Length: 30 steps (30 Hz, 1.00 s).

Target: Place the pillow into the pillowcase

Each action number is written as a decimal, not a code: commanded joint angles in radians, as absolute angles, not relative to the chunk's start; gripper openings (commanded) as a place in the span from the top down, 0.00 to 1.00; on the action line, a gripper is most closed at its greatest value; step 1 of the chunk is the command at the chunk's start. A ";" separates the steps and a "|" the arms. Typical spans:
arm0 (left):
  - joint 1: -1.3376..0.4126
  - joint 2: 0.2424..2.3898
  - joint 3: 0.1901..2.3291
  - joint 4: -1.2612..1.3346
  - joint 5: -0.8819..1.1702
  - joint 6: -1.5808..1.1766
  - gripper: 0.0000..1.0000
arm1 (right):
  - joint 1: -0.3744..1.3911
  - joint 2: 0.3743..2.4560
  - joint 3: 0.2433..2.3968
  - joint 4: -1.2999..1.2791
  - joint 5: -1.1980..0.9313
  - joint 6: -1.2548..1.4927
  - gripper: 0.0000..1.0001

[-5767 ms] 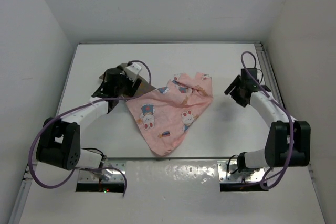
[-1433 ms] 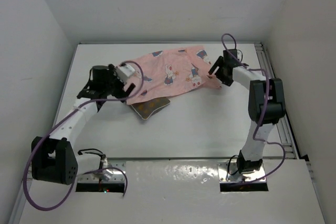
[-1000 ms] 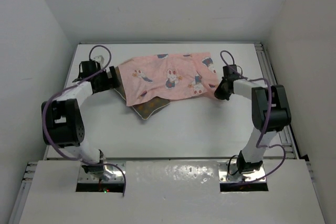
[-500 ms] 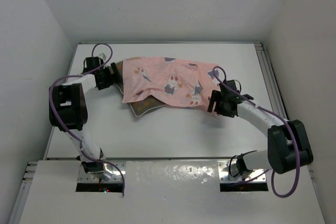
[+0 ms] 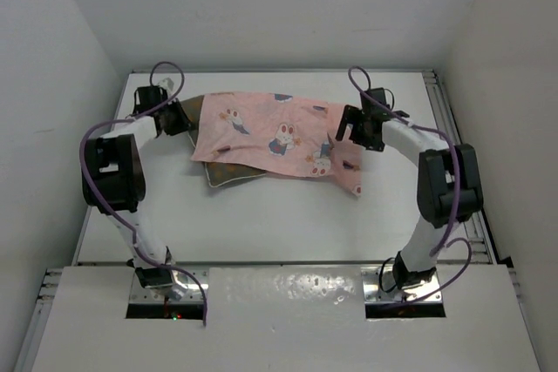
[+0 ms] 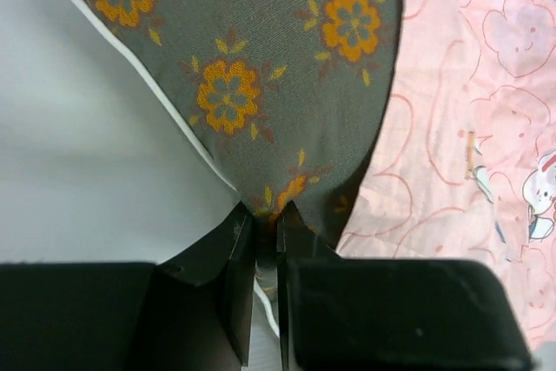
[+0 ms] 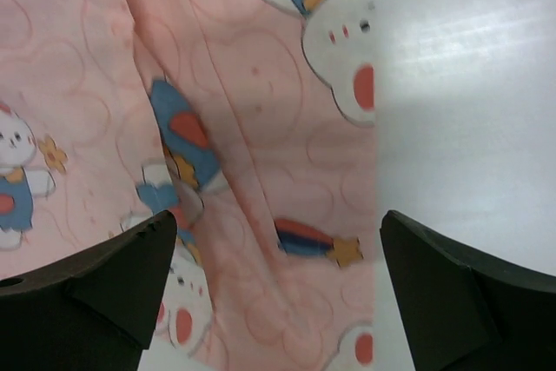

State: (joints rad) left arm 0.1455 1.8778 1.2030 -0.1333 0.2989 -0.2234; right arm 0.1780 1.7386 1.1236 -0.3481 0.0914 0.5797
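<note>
One pillowcase (image 5: 275, 132) lies spread on the table (image 5: 288, 215), covering most of the one pillow (image 5: 228, 173); whether the pillow is inside it or merely beneath is unclear. The left gripper (image 6: 265, 215) pinches the pillow's side edge. The right gripper (image 7: 276, 223) gapes wide over the pillowcase's right end.

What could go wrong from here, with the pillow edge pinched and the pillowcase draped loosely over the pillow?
1. The left fingers pinch only the very edge of the pillow; a pull may let it slip out.
2. The right fingers stand open above the pillowcase, holding nothing, so it may slide along with the pillow instead of taking it in.
</note>
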 commanded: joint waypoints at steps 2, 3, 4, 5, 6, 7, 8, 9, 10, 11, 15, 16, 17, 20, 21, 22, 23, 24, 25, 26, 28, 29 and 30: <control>0.192 1.796 1.351 -0.147 0.226 -0.031 1.00 | 0.158 1.871 1.259 -0.296 0.048 0.633 0.01; 0.192 1.787 1.379 -0.158 0.201 -0.006 1.00 | 0.155 1.897 1.306 -0.301 0.049 0.649 0.01; 0.196 1.779 1.431 -0.170 0.177 -0.006 1.00 | 0.146 1.957 1.328 -0.302 0.057 0.678 0.02; 0.198 1.773 1.459 -0.184 0.131 0.036 1.00 | 0.146 1.985 1.345 -0.302 0.063 0.689 0.03; 0.204 1.758 1.506 -0.186 0.115 0.035 1.00 | 0.141 2.012 1.376 -0.304 0.070 0.713 0.05; 0.212 1.752 1.529 -0.186 0.094 0.023 1.00 | 0.138 2.066 1.385 -0.301 0.077 0.727 0.17; 0.212 1.744 1.549 -0.189 0.094 0.020 1.00 | 0.132 2.089 1.399 -0.293 0.066 0.744 0.29; 0.209 1.741 1.592 -0.190 0.092 0.020 1.00 | 0.121 2.109 1.404 -0.291 0.057 0.774 0.41; 0.201 1.735 1.614 -0.201 0.098 0.023 1.00 | 0.118 2.138 1.405 -0.288 0.013 0.785 0.58; 0.195 1.730 1.629 -0.206 0.101 0.029 1.00 | 0.115 2.146 1.404 -0.285 -0.024 0.796 0.67; 0.164 1.710 1.689 -0.216 0.086 0.081 1.00 | 0.153 2.106 1.274 -0.164 -0.074 0.793 0.96; 0.160 1.707 1.698 -0.215 0.074 0.106 1.00 | 0.159 2.092 1.246 -0.157 -0.069 0.796 1.00; 0.158 1.707 1.721 -0.209 0.063 0.115 1.00 | 0.167 2.068 1.195 -0.126 -0.068 0.798 1.00; 0.143 1.713 1.769 -0.172 0.005 0.175 1.00 | 0.176 2.013 1.108 -0.082 -0.077 0.807 1.00; 0.134 1.715 1.804 -0.157 -0.038 0.196 1.00 | 0.176 1.997 1.097 -0.078 -0.071 0.802 0.97; 0.126 1.715 1.819 -0.108 -0.084 0.242 1.00 | 0.179 1.988 1.089 -0.080 -0.064 0.796 0.93; 0.109 1.713 1.850 -0.074 -0.104 0.265 1.00 | 0.183 1.968 1.085 -0.096 -0.055 0.781 0.88; 0.091 1.712 1.867 -0.049 -0.113 0.291 1.00 | 0.183 1.956 1.086 -0.109 -0.045 0.775 0.87; 0.072 1.710 1.885 -0.020 -0.118 0.355 1.00 | 0.183 1.945 1.086 -0.117 -0.038 0.767 0.86; 0.049 1.706 1.913 0.026 -0.106 0.386 1.00 | 0.183 1.933 1.086 -0.123 -0.038 0.749 0.82; -0.033 1.686 1.921 0.058 -0.026 0.445 1.00 | 0.184 1.875 1.080 -0.124 -0.047 0.723 0.61; -0.091 1.680 1.921 0.058 -0.005 0.452 1.00 | 0.186 1.852 1.077 -0.120 -0.052 0.694 0.51; -0.121 1.677 1.921 0.051 0.041 0.453 1.00 | 0.186 1.826 1.075 -0.120 -0.051 0.680 0.42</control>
